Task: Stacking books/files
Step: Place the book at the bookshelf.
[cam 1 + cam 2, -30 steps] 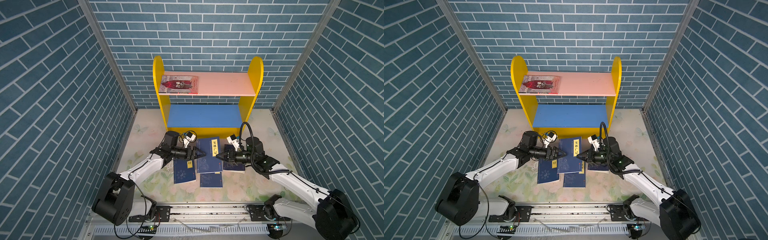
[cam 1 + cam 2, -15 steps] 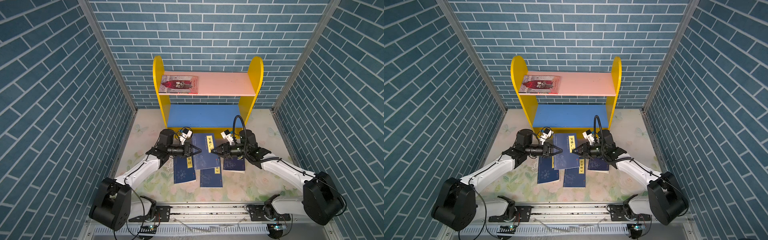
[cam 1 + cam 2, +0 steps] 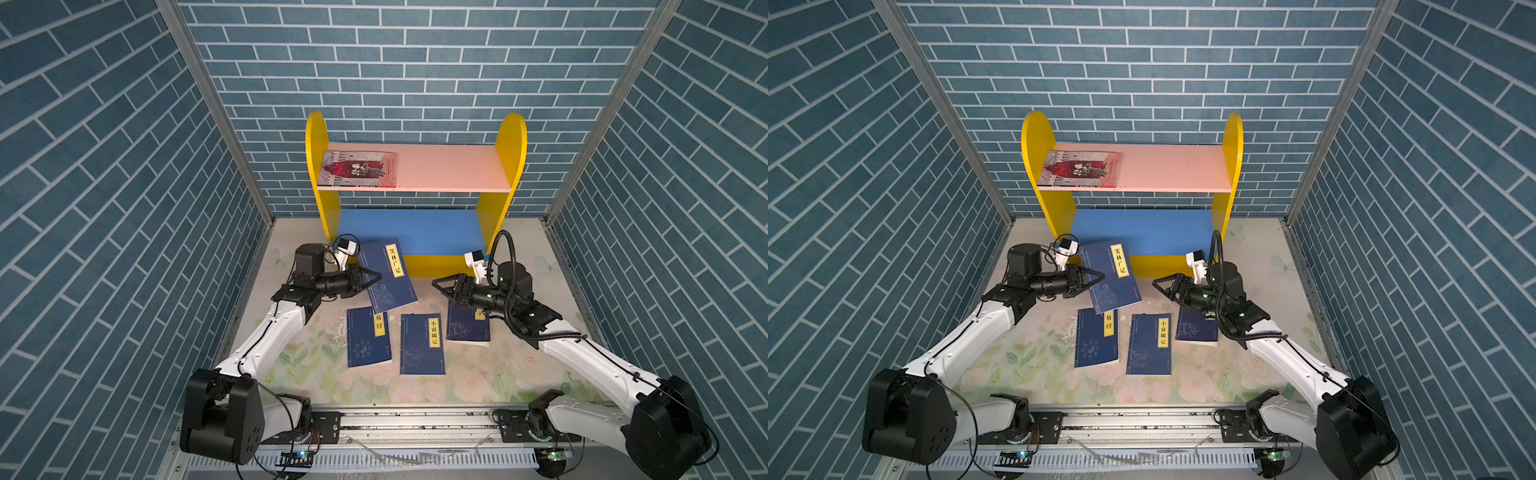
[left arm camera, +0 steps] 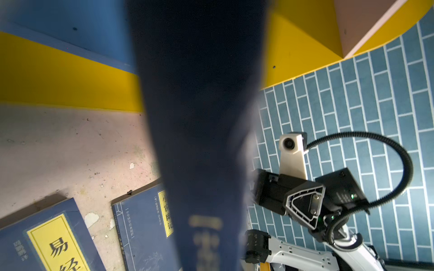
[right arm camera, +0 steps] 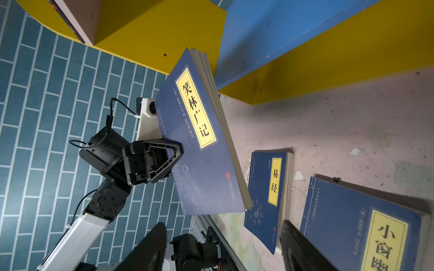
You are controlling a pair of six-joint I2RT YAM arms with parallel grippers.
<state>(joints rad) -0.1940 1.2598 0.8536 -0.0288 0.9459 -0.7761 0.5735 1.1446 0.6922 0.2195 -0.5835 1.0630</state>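
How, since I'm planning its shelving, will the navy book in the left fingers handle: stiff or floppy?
Probably fairly stiff: the held book juts from the left fingers without drooping. Likely light, being thin. Its page edges fan slightly, so may flap.

Bright, even overhead light is filling both top views; the lying books (image 3: 368, 345) are casting short soft shadows on the bench (image 3: 316, 361), and I am seeing brick walls (image 3: 104, 187) bowing at the edges. The held navy book (image 4: 199, 140) is smearing dark across the left wrist view; the right pincer's fingers (image 5: 303, 251) are showing unfocused.
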